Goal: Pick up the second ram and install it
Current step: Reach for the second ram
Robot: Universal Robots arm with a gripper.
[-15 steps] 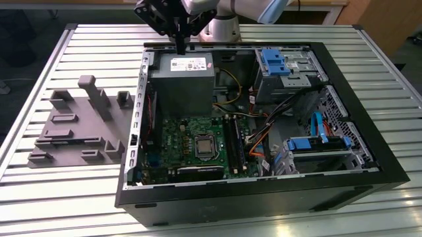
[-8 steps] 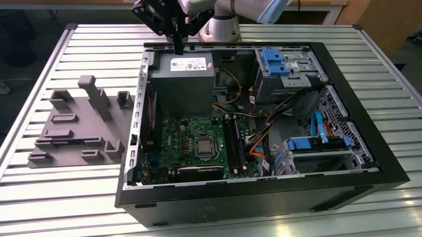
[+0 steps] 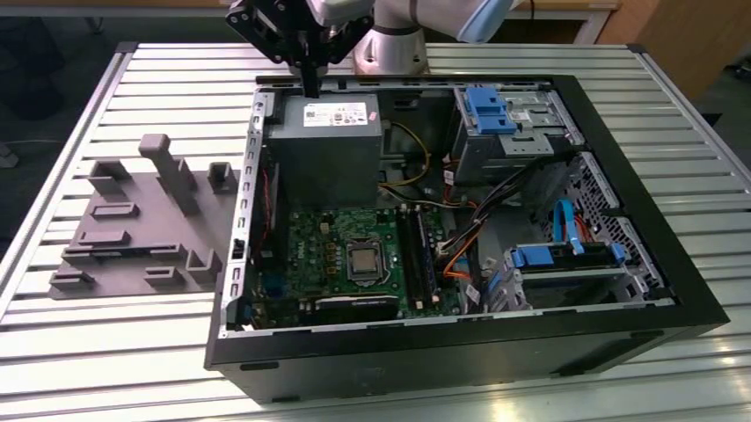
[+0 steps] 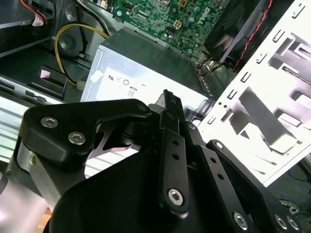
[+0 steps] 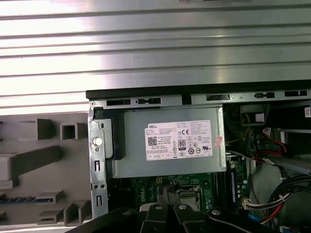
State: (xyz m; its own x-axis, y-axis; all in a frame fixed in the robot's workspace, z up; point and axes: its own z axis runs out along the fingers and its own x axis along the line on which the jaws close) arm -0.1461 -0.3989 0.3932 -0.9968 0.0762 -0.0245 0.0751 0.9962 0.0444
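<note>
My gripper hangs over the far edge of the open computer case, just above the grey power supply. Its fingers are pressed together, and I see nothing between them. In the first wrist view the fingertips sit over the green motherboard. A thin dark stick with a bluish row along it, seemingly the second ram, lies in a slot of the grey holder tray, well to the exterior view's left of the gripper. The long black memory slots run beside the processor socket.
The black case lies open on a slatted metal table. Inside are drive cages with blue latches, orange and yellow cables and a fan. Upright grey blocks stand on the tray. The arm's base is behind the case.
</note>
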